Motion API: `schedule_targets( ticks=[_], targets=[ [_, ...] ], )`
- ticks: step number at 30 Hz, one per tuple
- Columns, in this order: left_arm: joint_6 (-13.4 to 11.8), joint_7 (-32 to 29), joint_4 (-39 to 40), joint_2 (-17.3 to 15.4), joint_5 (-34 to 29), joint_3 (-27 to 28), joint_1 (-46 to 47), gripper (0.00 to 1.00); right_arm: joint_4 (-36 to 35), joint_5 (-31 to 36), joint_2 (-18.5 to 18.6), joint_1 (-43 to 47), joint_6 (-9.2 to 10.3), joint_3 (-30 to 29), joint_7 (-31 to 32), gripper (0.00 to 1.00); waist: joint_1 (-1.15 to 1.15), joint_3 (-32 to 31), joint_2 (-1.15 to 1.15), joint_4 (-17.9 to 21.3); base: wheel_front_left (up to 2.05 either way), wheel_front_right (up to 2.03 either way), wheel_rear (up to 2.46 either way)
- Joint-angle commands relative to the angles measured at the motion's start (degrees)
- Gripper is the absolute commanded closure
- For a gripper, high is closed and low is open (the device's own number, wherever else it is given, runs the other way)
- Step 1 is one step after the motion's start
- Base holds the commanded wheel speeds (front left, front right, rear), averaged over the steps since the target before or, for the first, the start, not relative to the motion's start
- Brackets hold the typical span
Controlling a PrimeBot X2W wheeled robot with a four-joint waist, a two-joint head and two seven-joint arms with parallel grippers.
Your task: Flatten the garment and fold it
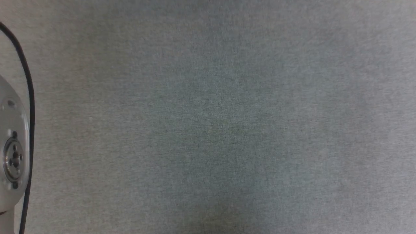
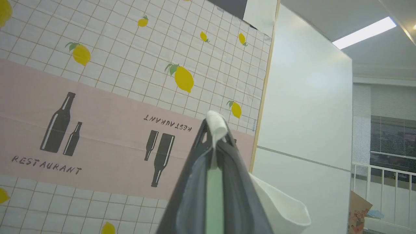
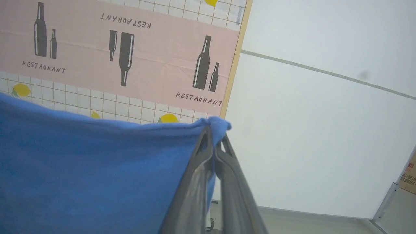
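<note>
The garment is lifted off the table and held by both grippers. In the right wrist view its bright blue cloth hangs broad across the lower left, and my right gripper is shut on a bunched blue edge at the fingertips. In the left wrist view my left gripper is shut on a white part of the garment; more white cloth droops to the right of the fingers. Both sets of fingers point up toward the wall.
The grey table top spreads across the head view, with a pale arm joint and a black cable at its left edge. A wall hanging printed with lemons and bottles and a white partition stand behind.
</note>
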State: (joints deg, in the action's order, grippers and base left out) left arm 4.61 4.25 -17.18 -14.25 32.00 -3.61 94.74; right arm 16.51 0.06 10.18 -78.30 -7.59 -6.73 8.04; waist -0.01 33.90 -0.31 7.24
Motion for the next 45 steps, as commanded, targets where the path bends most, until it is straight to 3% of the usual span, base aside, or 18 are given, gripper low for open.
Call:
schedule_targets(
  ticks=[1,5,12,17,25,26,31,36,45],
  targets=[
    [0.75,0.55,-1.25,-0.52,0.06,-0.27,-0.71,1.00,1.21,0.37,-0.40,1.00,0.10,-0.20,-1.32,1.00,0.01,1.46,0.31,-0.16,0.00,0.00,0.00],
    [1.81,0.12,-5.07,-1.86,0.88,-1.79,-6.65,1.00,4.71,-0.10,-0.36,5.70,0.10,1.21,-3.33,1.00,0.01,-0.07,0.31,-1.22,0.00,0.00,0.00],
    [2.80,-4.89,-7.73,-8.53,1.49,-9.77,-26.65,1.00,7.03,-5.19,1.17,20.57,0.10,7.87,-3.39,1.00,0.01,-6.25,0.31,-2.86,0.00,0.00,0.00],
    [2.86,-7.50,-5.56,-12.73,4.29,-14.04,-43.65,1.00,3.54,-9.42,3.12,34.84,0.10,11.36,-0.83,1.00,0.01,-12.17,0.31,-3.70,0.00,0.00,0.00],
    [2.15,-13.27,0.93,-15.27,8.05,-17.48,-65.60,1.00,-3.55,-10.95,5.51,52.34,0.10,12.01,4.41,1.00,0.01,-19.79,0.31,-4.59,0.00,0.00,0.00],
    [1.51,-16.05,3.40,-15.72,9.50,-18.52,-71.03,1.00,-4.82,-10.46,5.67,56.43,0.10,10.84,5.78,1.00,0.01,-21.39,0.31,-4.92,0.00,0.00,0.00],
    [-0.74,-22.09,9.06,-16.41,13.37,-20.34,-81.83,1.00,-6.06,-9.38,5.20,64.04,0.10,7.58,7.72,1.00,0.01,-24.57,0.31,-5.79,0.00,0.00,0.00],
    [-4.61,-28.04,15.25,-17.72,17.01,-21.67,-92.03,1.00,-6.45,-9.41,4.43,70.67,0.10,4.42,9.61,1.00,0.01,-26.73,0.31,-6.68,0.00,0.00,0.00],
    [-8.91,-30.76,22.76,-18.23,19.88,-23.60,-104.17,1.00,-10.01,-8.87,3.34,80.07,0.10,-1.35,14.05,1.00,0.01,-28.16,0.31,-7.27,0.00,0.00,0.00]
  ],
)
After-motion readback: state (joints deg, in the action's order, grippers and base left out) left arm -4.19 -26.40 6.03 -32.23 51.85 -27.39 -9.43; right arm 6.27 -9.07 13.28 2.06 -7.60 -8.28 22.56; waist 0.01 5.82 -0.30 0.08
